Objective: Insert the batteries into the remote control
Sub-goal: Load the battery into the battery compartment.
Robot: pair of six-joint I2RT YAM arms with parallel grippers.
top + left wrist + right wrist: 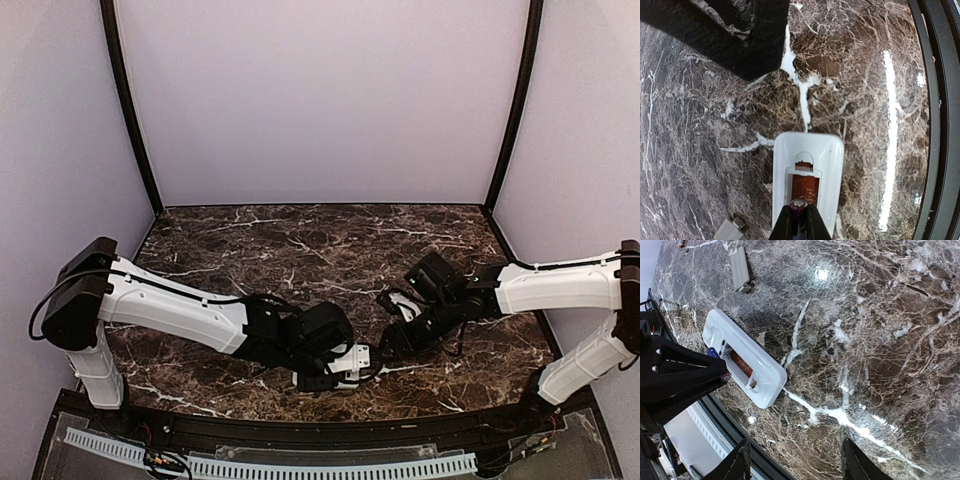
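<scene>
Gripping one battery [799,204] end-on in the closed left jaws, just above the recessed compartment of the remote control [832,160]. Inside that compartment: no battery yet, only reddish-brown showing. Holding the right jaws apart with nothing between them, near the remote control but clear of it. Resting back-up on the table [700,125]. Just beside the remote control, not touching it: a small flat grey piece [729,231].

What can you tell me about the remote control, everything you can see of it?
The remote control is a slim white plastic bar lying back-up on the marble table. Its recessed compartment is uncovered, no battery inside yet. The left tool pinches what seems a battery at the compartment's end.
</scene>
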